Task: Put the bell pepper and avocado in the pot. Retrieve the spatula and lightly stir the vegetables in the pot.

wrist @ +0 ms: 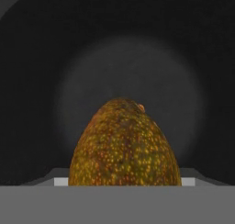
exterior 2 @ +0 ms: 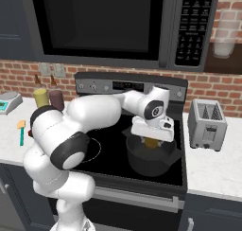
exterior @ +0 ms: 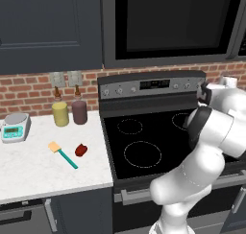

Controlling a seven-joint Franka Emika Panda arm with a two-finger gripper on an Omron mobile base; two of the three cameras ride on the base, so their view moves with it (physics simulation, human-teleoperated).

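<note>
So here we've got the arm reaching over the stove (exterior 2: 106, 152) with the claw (exterior 2: 151, 141) hanging right above the pot (exterior 2: 150, 160), which sits on the right side of the cooktop. The avocado (exterior 2: 151, 142) is sitting between the claw's fingers, speckled olive-brown, and in the hand view it's big and close (wrist: 123, 145) with the dark round inside of the pot (wrist: 128, 58) behind it. The jaws stand wide, about the width of the avocado, but we can't tell for sure whether they're actually pinching it or just flanking it. Over on the white counter (exterior: 29, 166) to the left of the stove, the bell pepper (exterior: 80, 150) is lying by itself, dark red and glossy, and the spatula (exterior: 62, 154) lies just beside it to the left, yellow blade pointing toward the back wall, teal handle angled toward the front edge. They look close but not touching. Further back there's a yellow canister (exterior: 60, 114) and a dark maroon one (exterior: 79, 111) side by side by the brick wall, and a small kitchen scale (exterior: 15, 127) at the far left. A toaster (exterior 2: 207, 125) sits on the counter right of the stove.
</note>
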